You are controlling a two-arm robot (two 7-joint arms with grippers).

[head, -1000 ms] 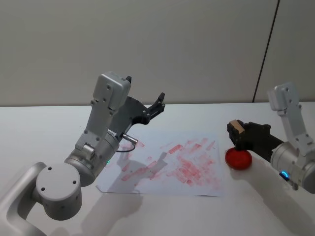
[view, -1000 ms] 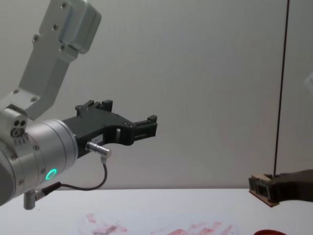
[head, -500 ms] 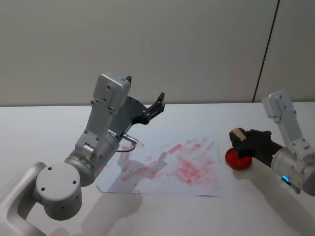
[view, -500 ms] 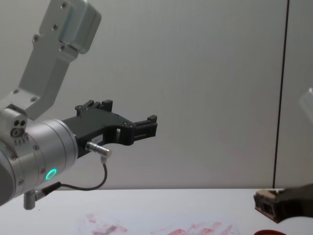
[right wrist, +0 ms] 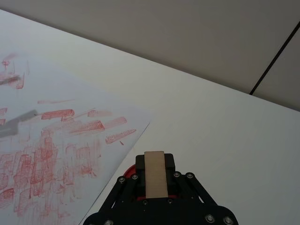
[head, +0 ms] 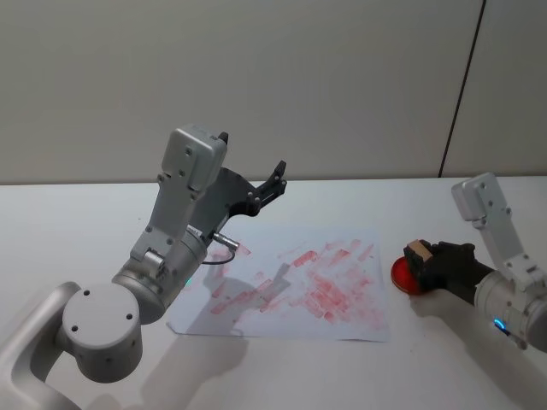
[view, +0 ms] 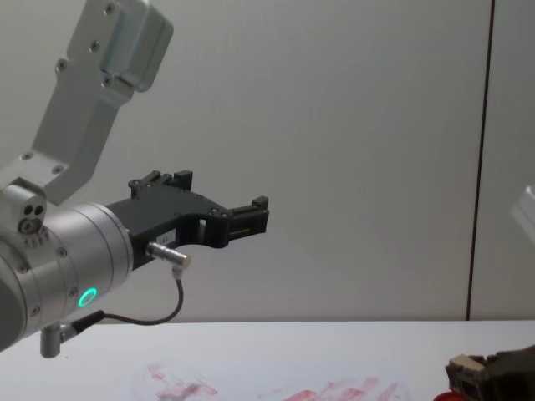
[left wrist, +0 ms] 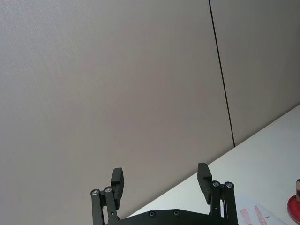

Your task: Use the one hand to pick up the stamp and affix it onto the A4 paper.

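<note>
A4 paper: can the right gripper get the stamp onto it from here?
Probably yes. The right gripper holds the stamp over the red pad, just beside the A4 paper, nothing between.

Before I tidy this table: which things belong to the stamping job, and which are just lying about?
In the job:
- right gripper, shut on the stamp
- A4 paper, already inked
- round red pad under the stamp

Not in use:
- left gripper, raised, fingers open

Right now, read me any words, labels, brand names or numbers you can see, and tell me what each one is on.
No text can be read.
Flat white A4 paper: red-pink rectangular stamp prints, too smeared to read any characters.
Black two-finger left gripper: small pale label on its body, too small to read.
Light tan wooden stamp in the right gripper, over the round red ink pad: no marking shows.
</note>
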